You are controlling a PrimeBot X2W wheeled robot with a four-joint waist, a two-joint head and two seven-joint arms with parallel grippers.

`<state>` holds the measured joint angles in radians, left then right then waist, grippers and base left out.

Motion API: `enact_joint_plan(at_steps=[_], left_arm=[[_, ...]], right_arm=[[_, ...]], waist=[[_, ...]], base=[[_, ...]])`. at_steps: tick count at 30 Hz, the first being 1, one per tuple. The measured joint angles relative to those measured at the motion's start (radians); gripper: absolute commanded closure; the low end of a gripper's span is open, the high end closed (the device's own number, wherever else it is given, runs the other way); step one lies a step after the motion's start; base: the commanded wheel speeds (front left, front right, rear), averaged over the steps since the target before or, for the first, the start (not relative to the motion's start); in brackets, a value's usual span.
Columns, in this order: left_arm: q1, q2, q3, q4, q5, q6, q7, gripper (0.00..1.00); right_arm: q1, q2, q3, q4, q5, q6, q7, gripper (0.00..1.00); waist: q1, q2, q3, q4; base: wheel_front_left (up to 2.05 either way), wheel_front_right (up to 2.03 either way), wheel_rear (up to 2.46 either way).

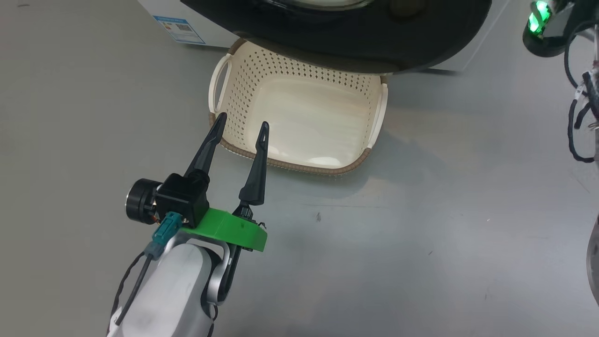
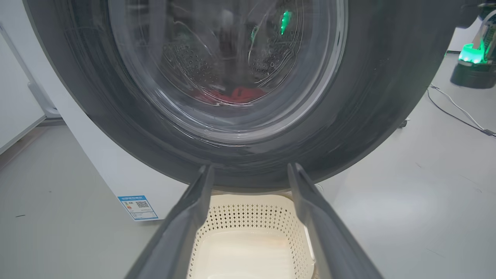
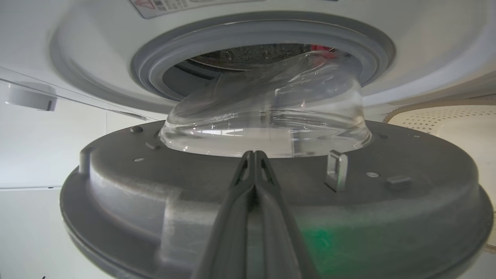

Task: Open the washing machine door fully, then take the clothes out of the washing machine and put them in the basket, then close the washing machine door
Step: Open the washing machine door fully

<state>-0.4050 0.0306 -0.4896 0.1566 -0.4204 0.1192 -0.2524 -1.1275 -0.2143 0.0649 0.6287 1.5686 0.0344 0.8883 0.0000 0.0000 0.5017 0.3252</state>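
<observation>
From 6 o'clock, right gripper [image 3: 254,154], fingers pressed together, tips near glass bowl [image 3: 267,116] of washing machine door [image 3: 128,182]. At 12, grey-ringed opening [image 3: 155,73] with red clothes [image 3: 327,49]. At 3, basket [image 3: 445,120].

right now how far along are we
The washing machine door is unlatched but only part open, with the shut right gripper at its inner face. The open left gripper holds nothing. The clothes lie inside the washing machine; the basket is empty. Closing comes last.
</observation>
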Motion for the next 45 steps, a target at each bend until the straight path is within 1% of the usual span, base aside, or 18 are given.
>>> enact_joint_plan(at_steps=[4,9,10,12,22,32,37,45], left_arm=[[0.02,0.0,0.0,0.008,0.0,0.0,0.0,0.0],[0.039,0.0,0.004,0.025,0.0,0.0,0.0,0.0],[0.044,0.0,0.003,0.03,0.0,0.0,0.0,0.0],[0.05,0.0,0.003,0.034,0.0,0.0,0.0,0.0],[0.083,0.001,0.008,0.058,0.0,0.0,0.0,0.0],[0.116,0.002,0.014,0.078,0.0,0.0,0.0,0.0],[0.125,0.002,0.016,0.09,0.0,0.0,0.0,0.0],[0.143,0.002,0.014,0.1,-0.001,0.0,0.0,0.0]], right_arm=[[0.039,0.017,0.007,0.016,0.013,0.017,0.018,1.0],[0.084,0.04,0.017,0.031,0.02,0.026,0.032,1.0],[0.102,0.047,0.018,0.036,0.024,0.035,0.04,1.0],[0.12,0.053,0.022,0.039,0.026,0.042,0.042,1.0],[0.213,0.091,0.025,0.053,0.052,0.061,0.061,1.0],[0.293,0.122,0.054,0.051,0.07,0.07,0.075,1.0],[0.334,0.129,0.067,0.047,0.078,0.078,0.075,1.0],[0.398,0.136,0.087,0.03,0.093,0.079,0.076,1.0]], waist=[[0.0,0.0,-0.025,-0.005],[0.0,0.0,-0.057,-0.01],[0.0,0.0,-0.071,-0.012],[0.0,0.0,-0.085,-0.013],[0.0,0.0,-0.152,-0.014],[0.0,0.0,-0.211,0.005],[0.0,0.0,-0.237,0.019],[0.0,0.0,-0.274,0.054]], base=[[0.0,0.0,0.0],[0.0,0.0,0.0],[0.0,0.0,0.0],[0.0,0.0,0.0],[0.0,0.0,0.0],[0.0,0.0,0.0],[0.0,0.0,0.0],[0.0,0.0,0.0]])
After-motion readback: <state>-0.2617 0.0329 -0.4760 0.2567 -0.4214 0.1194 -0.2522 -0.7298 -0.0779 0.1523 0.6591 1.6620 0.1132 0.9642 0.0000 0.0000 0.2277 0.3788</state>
